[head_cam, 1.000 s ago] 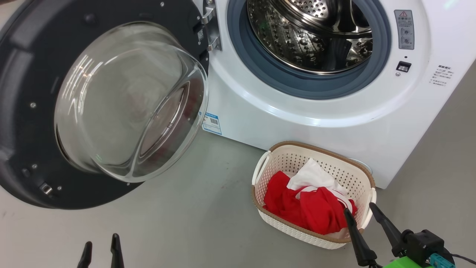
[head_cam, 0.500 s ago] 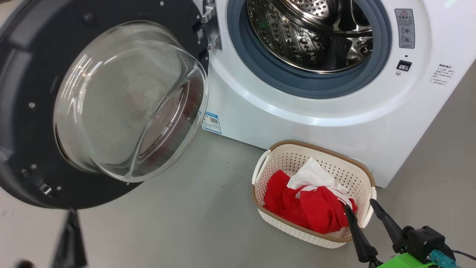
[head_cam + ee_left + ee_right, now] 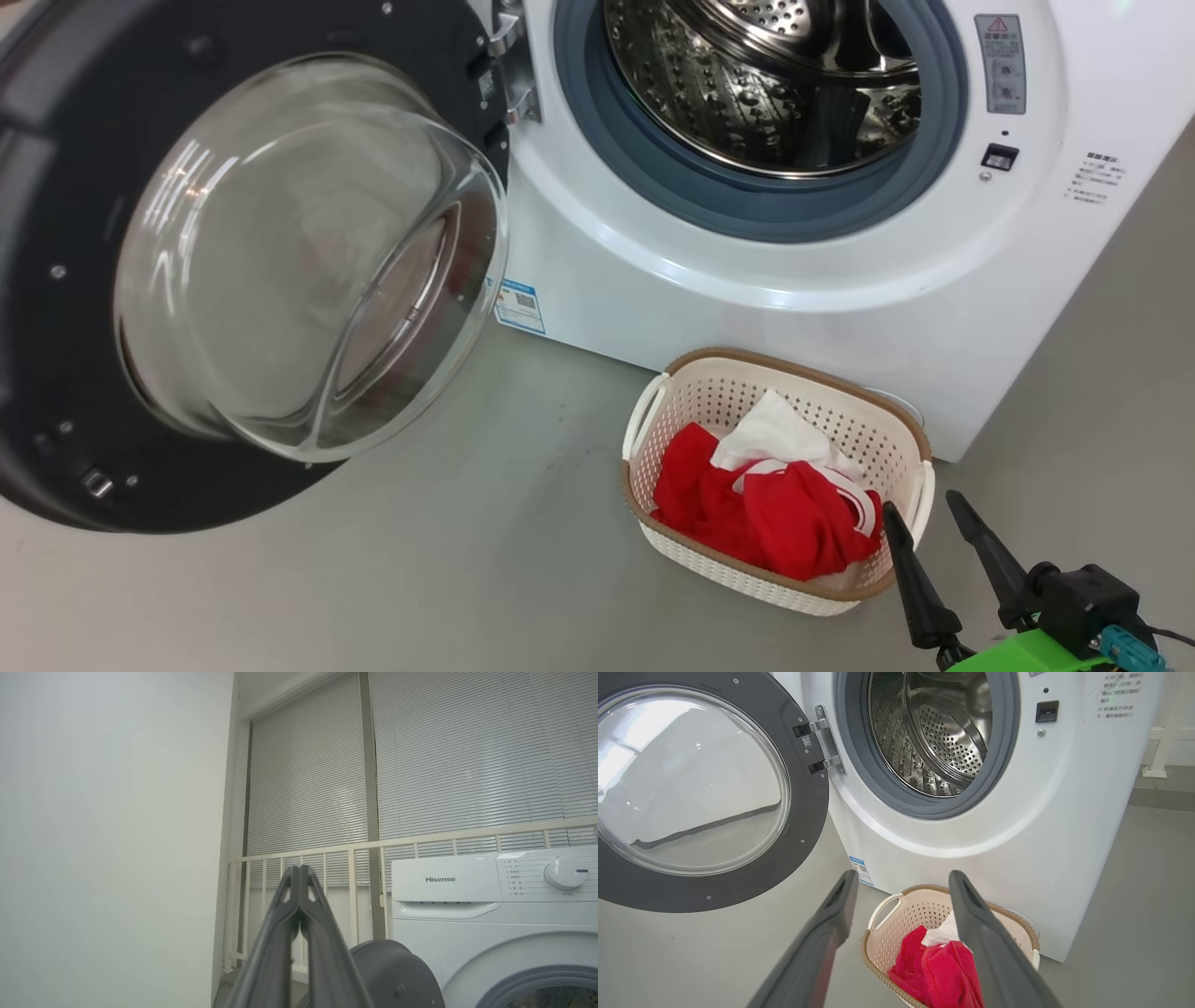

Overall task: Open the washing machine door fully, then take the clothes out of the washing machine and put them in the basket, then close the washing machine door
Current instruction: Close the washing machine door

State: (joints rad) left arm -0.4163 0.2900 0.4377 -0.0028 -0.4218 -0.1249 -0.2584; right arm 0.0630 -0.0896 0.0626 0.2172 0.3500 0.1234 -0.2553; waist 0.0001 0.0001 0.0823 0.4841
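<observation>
Grey floor (image 3: 467, 579); washing machine door (image 3: 56, 187) stands wide open, red clothes (image 3: 775, 523) in the basket (image 3: 747, 579).
Beside the basket the right gripper (image 3: 924, 504) hangs spread and empty; the left gripper (image 3: 299, 870), pinched closed on nothing, points up toward the blinds (image 3: 467, 765).

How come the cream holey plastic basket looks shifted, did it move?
No. The cream perforated plastic basket keeps its spot by the lower corner of the big white washing machine; only the picture shifted.

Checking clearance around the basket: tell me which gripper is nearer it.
Right. The right gripper sits beside the basket, at its near right corner, jaws open. The left gripper is up beside the washing machine door, jaws shut, pointing toward the window blinds.
</observation>
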